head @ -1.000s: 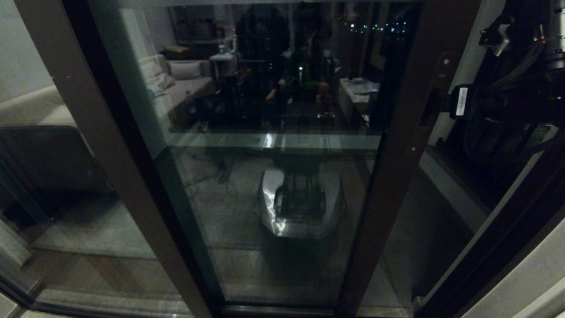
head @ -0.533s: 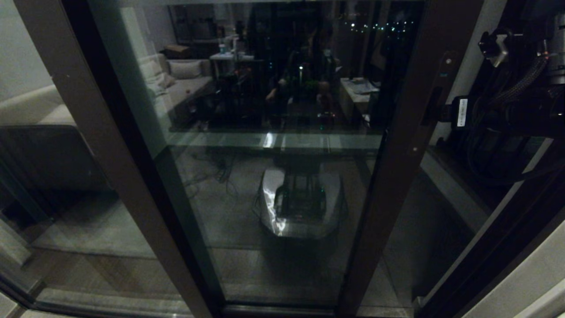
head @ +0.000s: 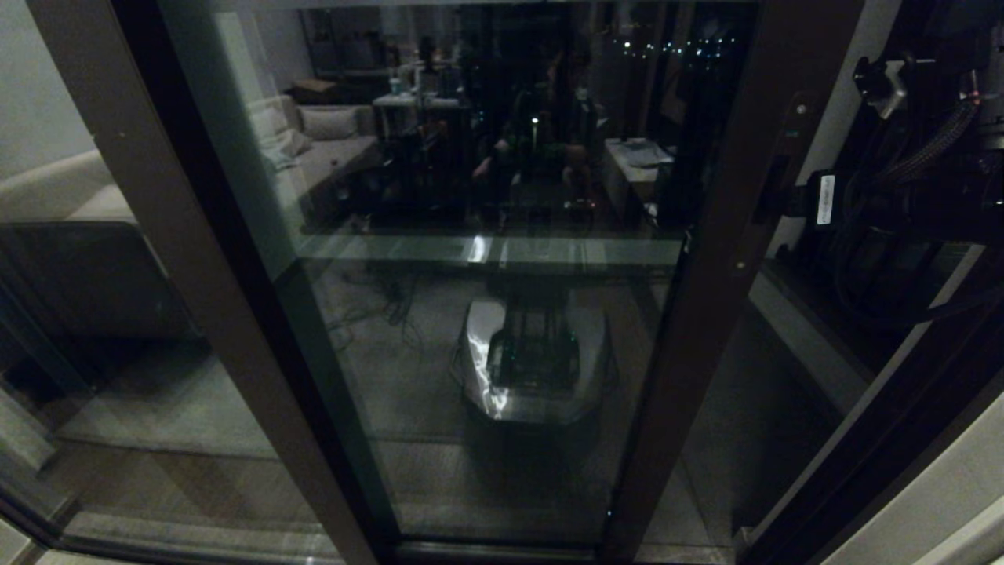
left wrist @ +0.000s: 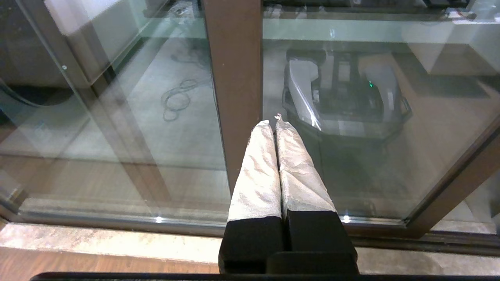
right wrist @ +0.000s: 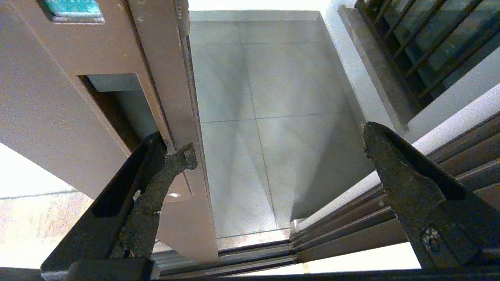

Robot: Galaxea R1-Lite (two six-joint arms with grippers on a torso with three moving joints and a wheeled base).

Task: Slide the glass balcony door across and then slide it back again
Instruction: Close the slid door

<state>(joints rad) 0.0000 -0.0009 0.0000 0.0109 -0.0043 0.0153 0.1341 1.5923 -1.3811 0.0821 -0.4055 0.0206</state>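
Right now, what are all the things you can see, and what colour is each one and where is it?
Sliding glass door: one, dark brown frame, straight ahead, partly open on the right.
Handle slot: one, dark, in the door's right-hand post.
Fixed glass pane: one, brown post, left of the door.
Balcony floor: grey tiles, seen through the gap.
Railings: black bars, far side of the balcony.
Door track: brown rails, along the floor.
Left gripper: one, fingers wrapped in silver-grey, shut, low before the glass, apart from it.
Right gripper: one, dark, open, one finger at the door's edge by the slot.
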